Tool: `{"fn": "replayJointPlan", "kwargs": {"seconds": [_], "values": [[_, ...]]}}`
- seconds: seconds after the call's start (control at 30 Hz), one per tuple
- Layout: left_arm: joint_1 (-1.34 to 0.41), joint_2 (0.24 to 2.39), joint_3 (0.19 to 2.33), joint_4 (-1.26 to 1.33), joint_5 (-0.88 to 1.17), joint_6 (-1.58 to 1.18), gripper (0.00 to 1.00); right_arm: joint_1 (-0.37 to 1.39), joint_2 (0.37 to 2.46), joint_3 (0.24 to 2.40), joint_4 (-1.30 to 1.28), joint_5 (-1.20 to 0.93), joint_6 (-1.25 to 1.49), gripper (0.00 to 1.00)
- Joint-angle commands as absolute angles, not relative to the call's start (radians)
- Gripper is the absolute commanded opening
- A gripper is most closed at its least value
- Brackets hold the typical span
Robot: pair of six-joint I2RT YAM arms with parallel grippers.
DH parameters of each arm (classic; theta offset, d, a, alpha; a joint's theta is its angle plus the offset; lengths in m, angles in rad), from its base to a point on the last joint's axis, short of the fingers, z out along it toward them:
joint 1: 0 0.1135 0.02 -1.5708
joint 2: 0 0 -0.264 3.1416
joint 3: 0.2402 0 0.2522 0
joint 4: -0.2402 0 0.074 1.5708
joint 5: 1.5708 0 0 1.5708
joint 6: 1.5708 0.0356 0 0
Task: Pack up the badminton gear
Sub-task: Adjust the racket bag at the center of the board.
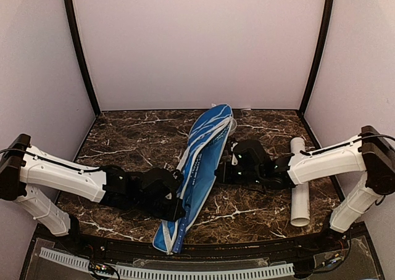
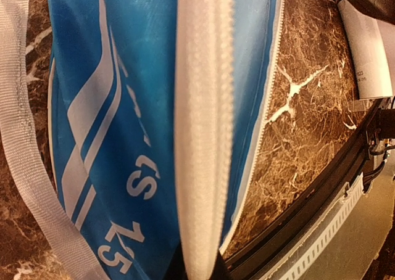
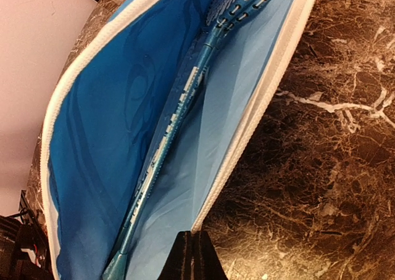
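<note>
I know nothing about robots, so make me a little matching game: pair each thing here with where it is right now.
Things:
1 racket cover
2 white tube
3 racket

Places:
A inside the open cover
B lying at the right side of the table
C diagonally across mid-table

Pairs: 1-C; 2-B; 3-A

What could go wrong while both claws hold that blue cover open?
The left gripper pinches only the cover's thin white trim, so it might slip free. The racket lies loose inside the open cover; a tug from the right gripper could slide it out. The tube beside the right arm could get knocked.
</note>
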State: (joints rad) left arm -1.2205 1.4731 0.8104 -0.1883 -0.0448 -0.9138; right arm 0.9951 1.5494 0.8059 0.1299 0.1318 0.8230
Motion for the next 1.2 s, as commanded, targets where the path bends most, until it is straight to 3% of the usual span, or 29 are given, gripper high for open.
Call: {"fn": "replayJointPlan", "kwargs": {"seconds": [0.0,0.27,0.87,1.03,1.17], "values": [[-1.213,1.437,0.777,-0.183,-0.085,-0.922,0.00,1.005,1.586,0.759,0.241,0.113,0.889,0.07],[-1.212,1.372,0.728,-0.118,-0.093,-0.949,0.00,1.008,1.664,0.685,0.421,0.010,0.987,0.40],[-1.212,1.338,0.706,-0.089,-0.086,-0.957,0.00,1.019,1.860,0.793,0.528,-0.071,1.016,0.43],[-1.212,1.330,0.700,-0.078,-0.088,-0.957,0.00,1.023,1.905,0.821,0.602,-0.131,1.013,0.33],[-1.212,1.303,0.695,-0.085,-0.110,-0.961,0.00,1.024,1.893,0.811,0.653,-0.137,1.015,0.02]]}}
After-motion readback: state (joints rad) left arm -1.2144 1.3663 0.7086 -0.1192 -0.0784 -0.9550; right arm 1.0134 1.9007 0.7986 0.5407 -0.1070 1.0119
